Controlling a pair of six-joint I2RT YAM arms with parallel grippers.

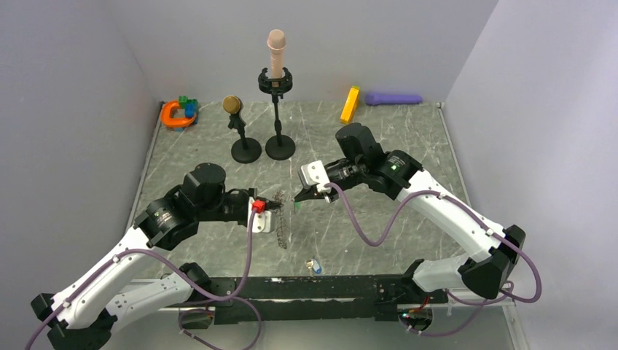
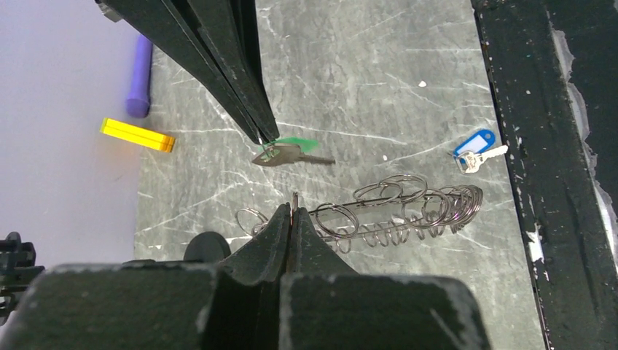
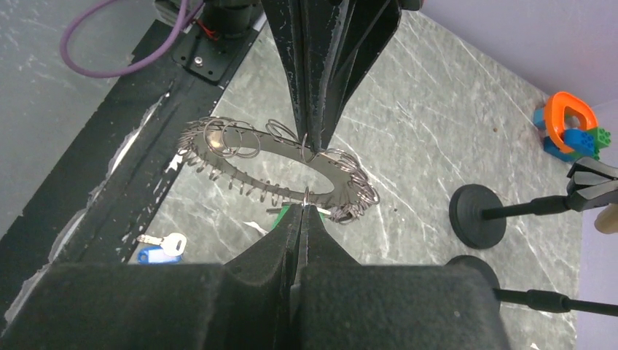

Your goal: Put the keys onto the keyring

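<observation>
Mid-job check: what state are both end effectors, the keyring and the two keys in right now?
keyring: lifted, pinched at its rim, no key seen on it.
green key: gripped, apart from the keyring, not threaded.
blue key: lying loose on the table.
left end effector: shut on the keyring.
right end effector: shut on the green key.

readable text: none | blue key tag [image 2: 475,141]: nothing legible (too small) | brands, numbers: none
</observation>
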